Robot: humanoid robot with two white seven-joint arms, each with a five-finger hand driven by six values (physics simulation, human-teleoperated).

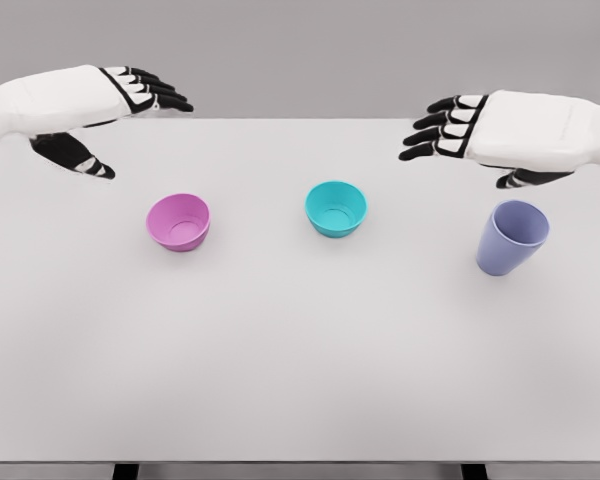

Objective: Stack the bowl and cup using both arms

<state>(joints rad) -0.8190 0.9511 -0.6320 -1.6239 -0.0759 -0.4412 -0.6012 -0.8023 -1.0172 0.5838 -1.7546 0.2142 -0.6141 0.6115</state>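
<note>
Both hands hang above the far part of the white table [300, 380], and neither has hold of anything. On its own side, the left hand [110, 105] hovers with its black fingers stretched out flat toward the middle and its thumb dropped below the palm, well apart from the pink bowl [178, 221] that sits nearer the camera beneath it. Mirroring it, the right hand [480, 135] is spread and relaxed, fingers pointing inward, thumb hanging just above and behind the lavender cup [512, 237]. That cup stands upright near the right edge, mouth up, and it looks slightly tilted only because of the viewing angle. Between the two outer pieces sits a teal bowl [336, 208], also mouth up, roughly at the table's centre. All three vessels stand apart from one another in a loose row, none touching, so nothing is stacked yet. The spacing seems to suit two-armed work: each hand has one vessel on its own side, and the middle bowl looks like the natural base to bring the others to.
</note>
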